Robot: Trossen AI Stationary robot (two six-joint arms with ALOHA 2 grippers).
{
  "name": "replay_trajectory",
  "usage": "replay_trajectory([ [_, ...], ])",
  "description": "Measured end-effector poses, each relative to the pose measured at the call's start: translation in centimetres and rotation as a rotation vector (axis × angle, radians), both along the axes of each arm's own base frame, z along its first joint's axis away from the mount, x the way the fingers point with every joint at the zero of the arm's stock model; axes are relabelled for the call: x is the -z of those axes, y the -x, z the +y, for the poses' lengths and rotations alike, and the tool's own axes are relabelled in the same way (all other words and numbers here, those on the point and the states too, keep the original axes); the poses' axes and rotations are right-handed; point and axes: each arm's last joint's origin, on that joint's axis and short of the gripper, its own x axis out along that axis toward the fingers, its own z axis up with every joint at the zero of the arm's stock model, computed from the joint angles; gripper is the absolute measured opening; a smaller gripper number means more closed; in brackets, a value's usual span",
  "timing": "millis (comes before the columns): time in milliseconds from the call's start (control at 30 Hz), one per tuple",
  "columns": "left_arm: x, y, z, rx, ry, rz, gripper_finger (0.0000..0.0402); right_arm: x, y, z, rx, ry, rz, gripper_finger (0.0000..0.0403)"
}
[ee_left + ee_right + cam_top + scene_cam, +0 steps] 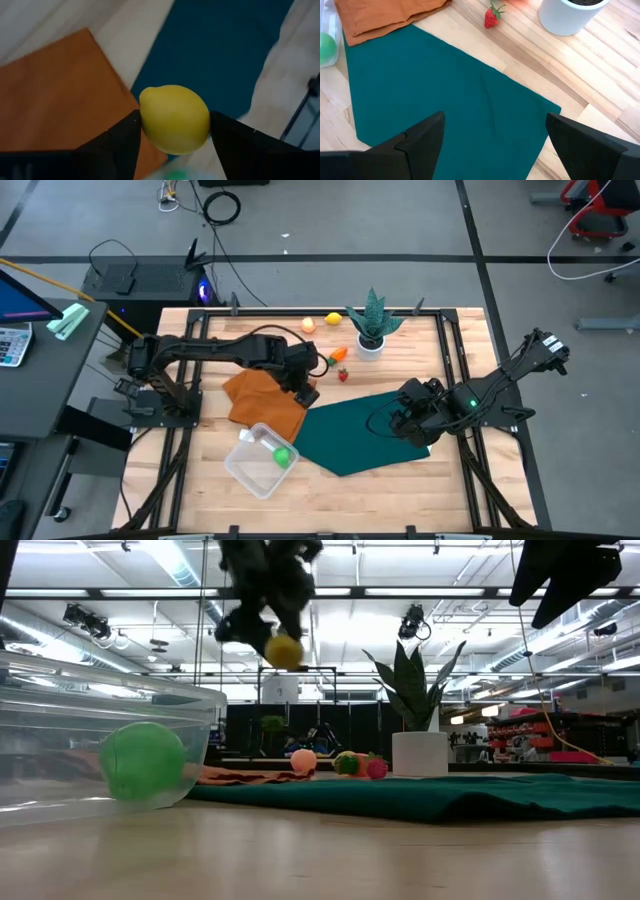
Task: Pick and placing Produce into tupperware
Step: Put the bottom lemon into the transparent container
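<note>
Left pincer (172, 131): clamped on yellow lemon (174, 118), raised over orange cloth (262, 398).
Right pincer (492, 137): jaws wide apart, nothing held, above green cloth (445, 100).
Tupperware (248, 467): on worktop (400, 490), holds 1 green ball (283, 457).

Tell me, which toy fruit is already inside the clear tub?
The round green one. It lies inside the tub, while the lemon is up in the left gripper and the strawberry lies on the table.

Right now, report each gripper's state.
Left gripper: shut on the yellow toy lemon.
Right gripper: open, empty, over the teal cloth.
</note>
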Motion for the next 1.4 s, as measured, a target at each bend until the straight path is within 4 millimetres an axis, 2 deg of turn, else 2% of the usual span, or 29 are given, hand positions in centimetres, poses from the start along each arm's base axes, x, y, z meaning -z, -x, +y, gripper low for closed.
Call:
replay_trajectory([
  [167,-2.2,0.9,-1.7,0.082,-0.009,0.084,0.0228,0.0,0.0,0.0,0.0,0.001,0.001,0.0313],
  [400,-2.3,2.1,-5.6,0.156,-0.007,0.206,0.0225,0.0,0.0,0.0,0.0,0.001,0.002,0.0313],
  [567,-1.5,2.8,-8.3,0.141,-0.032,0.257,0.0228,0.0,0.0,0.0,0.0,0.001,0.002,0.0313],
  [1067,1.9,6.3,-15.0,-0.085,-0.016,0.44,0.0231,0.0,0.0,0.0,-0.038,0.02,0.017,0.0313],
  [1200,2.9,7.1,-16.0,-0.17,-0.033,0.46,0.0228,0.0,0.0,0.0,-0.051,0.026,0.021,0.0313],
  [1400,5.4,7.6,-16.4,-0.272,-0.038,0.438,0.0227,0.0,0.0,0.0,-0.067,0.033,0.025,0.0313],
])
